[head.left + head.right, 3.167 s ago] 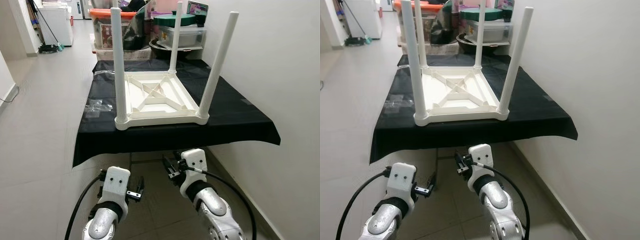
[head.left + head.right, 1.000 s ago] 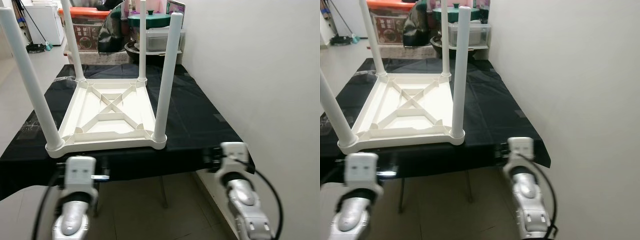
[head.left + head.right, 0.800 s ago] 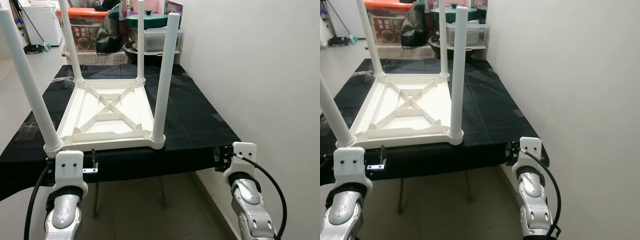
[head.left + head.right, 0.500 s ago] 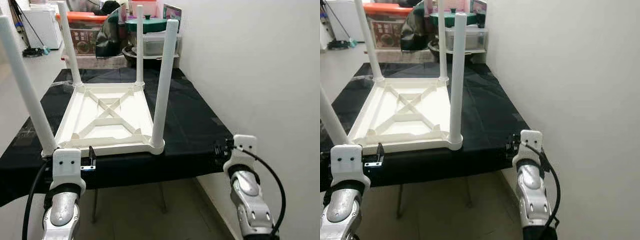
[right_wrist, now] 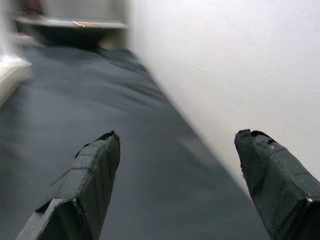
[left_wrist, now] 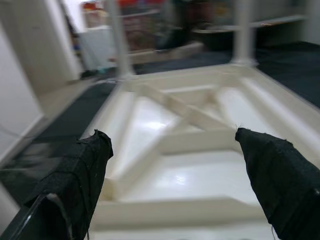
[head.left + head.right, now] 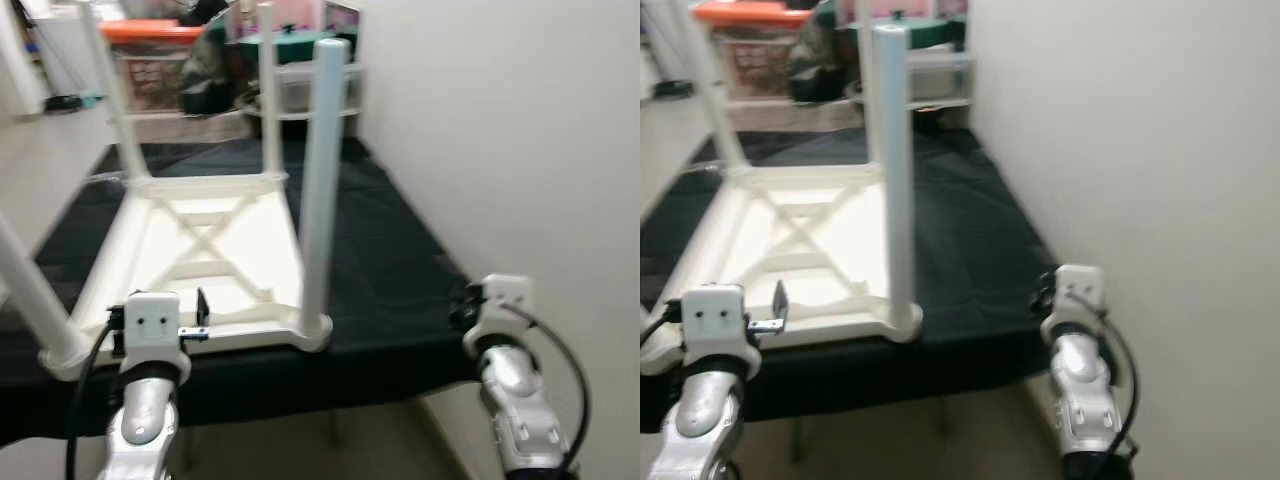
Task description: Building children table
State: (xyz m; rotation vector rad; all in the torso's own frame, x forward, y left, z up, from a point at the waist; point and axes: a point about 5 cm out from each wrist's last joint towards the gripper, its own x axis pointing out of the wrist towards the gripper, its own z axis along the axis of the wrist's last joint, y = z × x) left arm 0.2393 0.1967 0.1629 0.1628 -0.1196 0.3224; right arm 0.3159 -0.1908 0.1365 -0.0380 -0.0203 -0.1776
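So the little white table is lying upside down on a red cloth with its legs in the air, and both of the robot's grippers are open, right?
Not quite: the cloth is black, not red, as the left eye view shows. The rest holds. The white table lies upside down on it with its legs pointing up, and the left gripper and right gripper are both open.

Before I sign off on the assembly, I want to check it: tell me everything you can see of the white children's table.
The white children's table lies upside down on the black cloth of a larger table, by the wall. It looks like moulded plastic. Its underside faces up, showing a raised rim and crossed stiffening ribs. Four round legs stand upright at the corners, all seated in their sockets. The left gripper hovers at its near edge with open jaws, not touching it. The image is blurred, so fine detail is unclear.
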